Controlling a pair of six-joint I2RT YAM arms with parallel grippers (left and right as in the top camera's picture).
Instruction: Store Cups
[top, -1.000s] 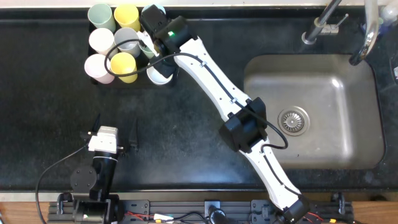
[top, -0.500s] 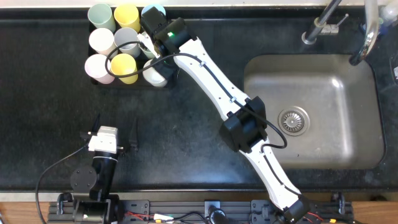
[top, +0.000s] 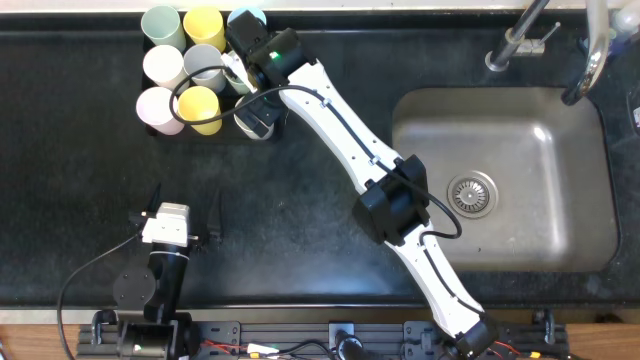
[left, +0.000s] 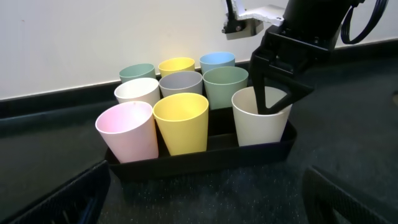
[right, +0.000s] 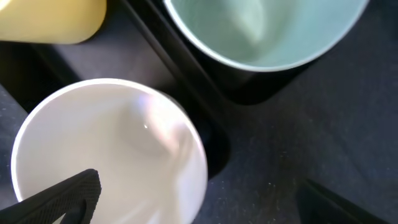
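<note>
At the tray's (left: 205, 163) corner slot beside the green cup (left: 225, 84), we find the white cup (left: 261, 127) upright directly beneath our right claw (left: 278, 104), fingers apart astride its wall, the left claw (top: 187, 211) spread, well away.

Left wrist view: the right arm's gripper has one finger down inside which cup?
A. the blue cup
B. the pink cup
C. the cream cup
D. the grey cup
C: the right gripper straddles the rim of the cream cup, which stands at a corner of the black tray. One finger is inside the cup and the other outside.
</note>
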